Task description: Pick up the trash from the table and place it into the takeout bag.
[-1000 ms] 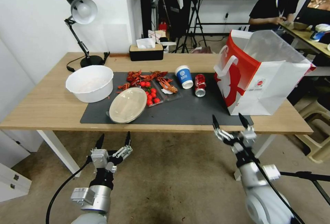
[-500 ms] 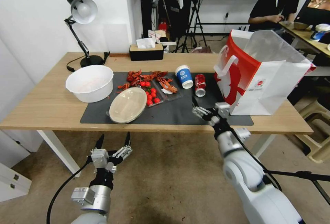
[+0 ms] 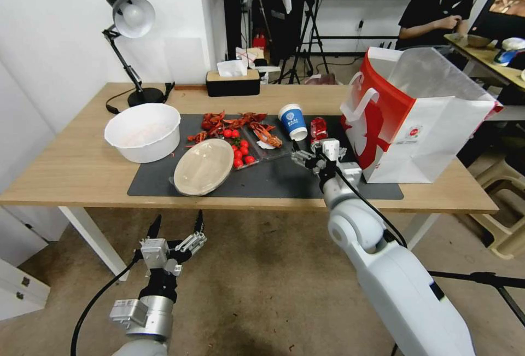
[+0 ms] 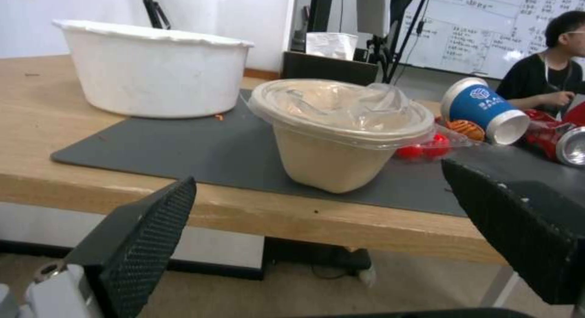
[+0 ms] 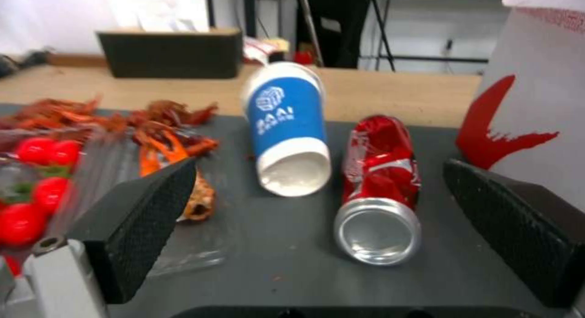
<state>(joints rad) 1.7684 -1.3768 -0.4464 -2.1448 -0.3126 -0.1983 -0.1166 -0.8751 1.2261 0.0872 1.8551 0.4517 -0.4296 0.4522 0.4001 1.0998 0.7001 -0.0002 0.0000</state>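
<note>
Left gripper [image 3: 176, 235] is hanging below the table [image 3: 65, 173] edge on the robot's left, fingers spread, holding nothing, parked. Its wrist view is looking across at the beige lidded bowl [image 4: 341, 130] sitting on the near edge of the dark mat [image 4: 183, 146], with the big white bowl [image 4: 152, 66] behind it.

Right gripper [image 3: 316, 151] is reaching out over the mat, fingers spread wide, nothing pinched. Wrist view is putting the crushed red can [image 5: 379, 190] between the two fingers [image 5: 137, 222], lying on its side with the closed bottom end facing the camera. Blue-and-white paper cup [image 5: 286, 126] is lying tipped just beside the can, on the tray side. Judging by the line-up, the can is the current target; no contact showing yet.

Farther out on the mat: clear trays of tomatoes and crayfish [image 3: 240, 137], not trash. Takeout bag [image 3: 415, 121] is standing upright and open-topped at the right end of the table, just beside the can.

Progress, as a judgement: nothing looks bagged yet, though the bag's inside isn't readable from here. Can, paper cup and beige bowl are all sitting on the table. Clear plastic cup and small bag with an orange lump: can't pick them out. So effectively at the start: first grasp being set up, every visible piece left to move.
</note>
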